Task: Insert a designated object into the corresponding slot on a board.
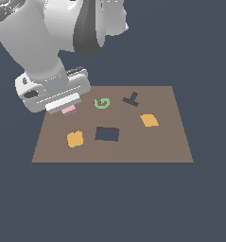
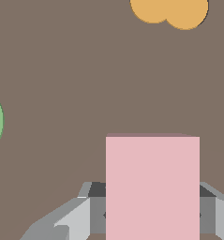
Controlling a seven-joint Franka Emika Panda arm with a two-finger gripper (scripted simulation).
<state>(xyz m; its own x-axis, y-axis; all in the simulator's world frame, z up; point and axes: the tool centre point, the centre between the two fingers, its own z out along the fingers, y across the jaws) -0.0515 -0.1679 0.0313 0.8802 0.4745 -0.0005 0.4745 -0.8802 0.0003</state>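
1. Board first: the large flat brown square board [image 1: 171,146] lies flat on the dark floor, carrying every small shape in play.

2. Above its corner at about ten o'clock from the board's centre in the exterior view hangs the white Panda arm with its grey-and-white pincer [image 1: 67,107] pointing down (the bulky wrist hides most of the fingers there).

3. Next in size, the dark navy rectangular recess [image 1: 107,134] sits near the board's middle, its long axis running across the exterior view from left to right.

4. The small light-pink rectangular block [image 1: 68,110] shows just below the pincer; in the wrist view the same block [image 2: 152,187] stands between the grey fingers [image 2: 76,215], which flank it on both sides, so I judge the pincer to be pinching it.

5. The relation that matters: from the held block, the recess lies at roughly four o'clock in the exterior view, well apart. The carry should run that way, and the block's long axis will need to match the slot's before lowering.

6. Smaller neighbours: the two orange tiles, a lobed one [image 1: 74,139] at nine o'clock of the recess and one [image 1: 149,120] at two o'clock, the green G-shaped piece [image 1: 102,103], and the dark T-shaped mark [image 1: 131,99].
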